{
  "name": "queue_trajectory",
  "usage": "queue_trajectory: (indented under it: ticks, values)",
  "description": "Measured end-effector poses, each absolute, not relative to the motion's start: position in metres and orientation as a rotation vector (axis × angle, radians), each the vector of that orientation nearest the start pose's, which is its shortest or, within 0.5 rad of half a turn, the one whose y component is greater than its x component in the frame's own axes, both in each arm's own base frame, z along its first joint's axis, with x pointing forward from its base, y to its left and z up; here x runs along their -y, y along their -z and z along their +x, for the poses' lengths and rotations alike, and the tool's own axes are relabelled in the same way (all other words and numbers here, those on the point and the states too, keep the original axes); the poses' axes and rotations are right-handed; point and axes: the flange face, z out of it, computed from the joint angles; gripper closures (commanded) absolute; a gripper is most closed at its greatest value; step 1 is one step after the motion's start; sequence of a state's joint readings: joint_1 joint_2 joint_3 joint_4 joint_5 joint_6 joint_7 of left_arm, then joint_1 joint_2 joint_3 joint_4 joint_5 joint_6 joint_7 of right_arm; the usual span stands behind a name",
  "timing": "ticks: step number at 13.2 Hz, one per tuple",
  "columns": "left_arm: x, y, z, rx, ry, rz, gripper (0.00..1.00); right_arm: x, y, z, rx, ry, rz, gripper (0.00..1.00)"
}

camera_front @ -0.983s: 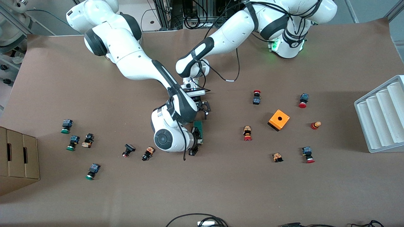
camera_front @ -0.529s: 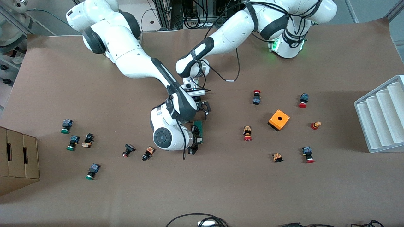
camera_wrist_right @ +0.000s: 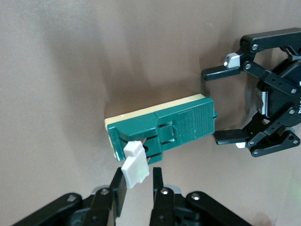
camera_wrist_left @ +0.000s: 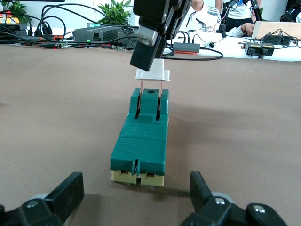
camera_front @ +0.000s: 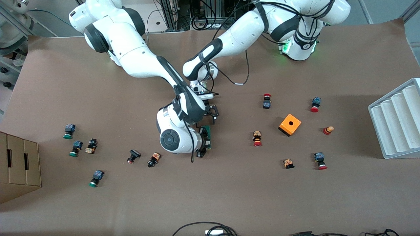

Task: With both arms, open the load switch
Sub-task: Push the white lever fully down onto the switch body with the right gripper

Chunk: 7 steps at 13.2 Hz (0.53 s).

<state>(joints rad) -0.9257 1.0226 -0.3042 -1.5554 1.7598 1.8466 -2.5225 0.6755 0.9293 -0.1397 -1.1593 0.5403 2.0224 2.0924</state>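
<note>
Since a second ago, lifted slightly at mid-frame in the front view, the right gripper (camera_wrist_right: 136, 181) clenched on the white handle (camera_wrist_left: 152, 74) of the load switch (camera_front: 208, 136), a light, rigid plastic bar best braced at its bare end by the released left gripper (camera_wrist_left: 134, 195).

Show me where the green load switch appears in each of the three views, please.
Front view: the load switch lies mid-table, mostly hidden beside the right arm's wrist.
Left wrist view: it lies on the table centre-frame, one short end toward the left gripper, whose fingers stand open.
Right wrist view: it lies mid-frame; the right gripper pinches its white block.
Shared landmark: the white block, pulled up from the green body.
</note>
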Motion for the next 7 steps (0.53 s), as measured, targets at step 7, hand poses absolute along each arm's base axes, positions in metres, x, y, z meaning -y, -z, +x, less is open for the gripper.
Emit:
queue_trajectory:
  ticks: [7]
  values:
    - [0.586, -0.061, 0.317, 0.247, 1.736, -2.531, 0.0, -0.447, -0.235, 0.61, -2.33, -0.591, -1.979, 0.71]
